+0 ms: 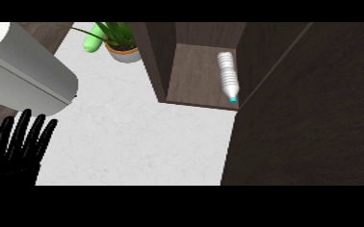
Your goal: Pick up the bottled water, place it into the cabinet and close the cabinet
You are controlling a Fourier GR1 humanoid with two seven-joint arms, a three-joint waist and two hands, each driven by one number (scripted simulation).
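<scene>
The bottled water point(228, 76) is a clear ribbed bottle with a blue cap, lying on its side on the floor of the dark wooden cabinet point(193, 77), cap toward the front edge. The cabinet's door point(298, 120) stands swung out and fills the right side of the view. My left hand point(25, 137) is at the lower left edge, fingers straight and pointing up, holding nothing, far from the bottle. My right hand does not show.
A potted green plant point(122, 45) stands at the back by the cabinet's left wall, with a green object point(93, 42) beside it. A large grey rounded appliance point(32, 74) sits at the left. White countertop point(142, 139) lies between.
</scene>
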